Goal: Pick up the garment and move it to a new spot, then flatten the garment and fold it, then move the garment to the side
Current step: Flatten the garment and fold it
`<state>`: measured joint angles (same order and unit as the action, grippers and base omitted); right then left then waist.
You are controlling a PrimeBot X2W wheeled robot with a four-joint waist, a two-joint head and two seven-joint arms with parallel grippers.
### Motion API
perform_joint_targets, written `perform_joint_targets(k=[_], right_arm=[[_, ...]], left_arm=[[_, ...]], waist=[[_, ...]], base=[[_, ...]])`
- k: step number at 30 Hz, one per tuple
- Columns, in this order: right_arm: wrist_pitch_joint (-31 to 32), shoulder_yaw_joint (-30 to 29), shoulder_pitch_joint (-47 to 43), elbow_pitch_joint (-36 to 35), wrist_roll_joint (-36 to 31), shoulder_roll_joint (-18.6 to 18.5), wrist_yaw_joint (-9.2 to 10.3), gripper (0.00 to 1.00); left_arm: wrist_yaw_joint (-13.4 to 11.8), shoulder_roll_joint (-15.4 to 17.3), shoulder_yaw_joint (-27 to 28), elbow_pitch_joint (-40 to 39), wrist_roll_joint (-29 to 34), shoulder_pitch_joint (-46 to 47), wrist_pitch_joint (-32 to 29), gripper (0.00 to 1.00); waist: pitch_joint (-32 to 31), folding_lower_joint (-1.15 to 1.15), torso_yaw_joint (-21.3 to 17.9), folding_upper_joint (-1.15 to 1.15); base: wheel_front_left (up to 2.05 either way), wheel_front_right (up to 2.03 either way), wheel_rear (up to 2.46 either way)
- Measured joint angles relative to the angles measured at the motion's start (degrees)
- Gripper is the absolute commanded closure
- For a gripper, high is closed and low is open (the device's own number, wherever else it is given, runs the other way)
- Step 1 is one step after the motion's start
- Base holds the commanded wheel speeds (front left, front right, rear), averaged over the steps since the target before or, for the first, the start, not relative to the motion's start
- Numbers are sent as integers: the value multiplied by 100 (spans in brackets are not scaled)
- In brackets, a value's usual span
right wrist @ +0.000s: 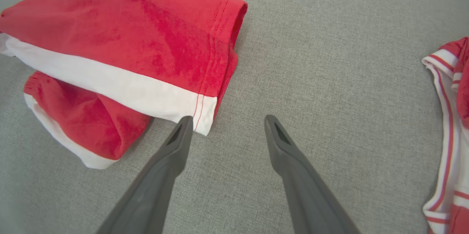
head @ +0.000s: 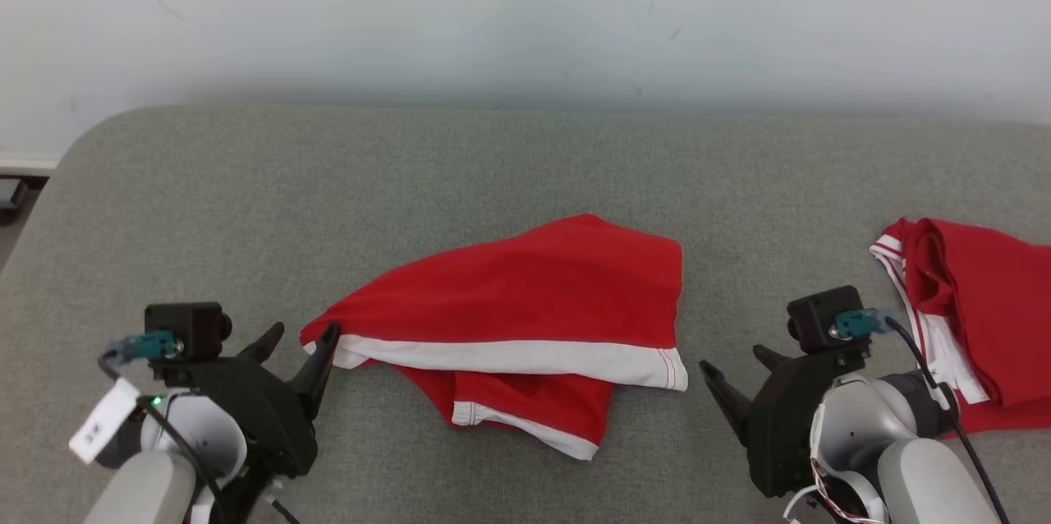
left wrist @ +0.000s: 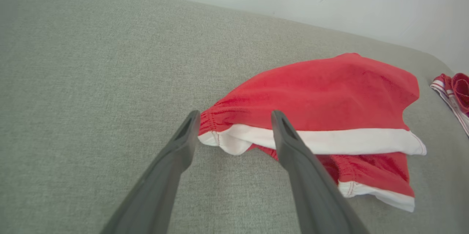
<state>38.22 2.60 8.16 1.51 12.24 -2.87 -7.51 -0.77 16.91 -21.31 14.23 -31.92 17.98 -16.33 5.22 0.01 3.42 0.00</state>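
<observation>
Now, left pincer [head: 304, 328] wide apart, at garment [head: 525, 286] corner; right pincer [head: 731, 358] likewise, empty

Bright, even, diffuse light; soft faint shadows; frames sharp, wrist views bowed toward their edges

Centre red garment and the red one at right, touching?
Apart. Head view shows bare grey surface between the centre garment and the right garment.
</observation>
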Motion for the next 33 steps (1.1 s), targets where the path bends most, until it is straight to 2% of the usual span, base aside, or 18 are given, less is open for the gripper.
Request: perform_joint_targets(k=[4,9,14,24,33], right_arm=[[254,197,136,38,118,2,0,0],[247,445,297,81,146,2,0,0],[162,561,300,92,188,2,0,0],[51,415,269,168,96,2,0,0],[8,326,558,521,127,1,0,0]], left_arm=[[-41,19,3,219,-90,280,-359,0],[-71,35,-20,347,-123,493,-611,0],[22,-16,-125,344,-212,493,-769,0],[86,16,-174,140,-290,303,-700,0],[330,10,-304,320,-289,548,-633,0]], waist=[[171,0,-2,0],[391,0,21,0],[590,0,77,0],[764,0,235,1],[919,-1,312,0]], base=[[0,0,0],[0,0,0],[0,0,0],[0,0,0],[0,0,0]])
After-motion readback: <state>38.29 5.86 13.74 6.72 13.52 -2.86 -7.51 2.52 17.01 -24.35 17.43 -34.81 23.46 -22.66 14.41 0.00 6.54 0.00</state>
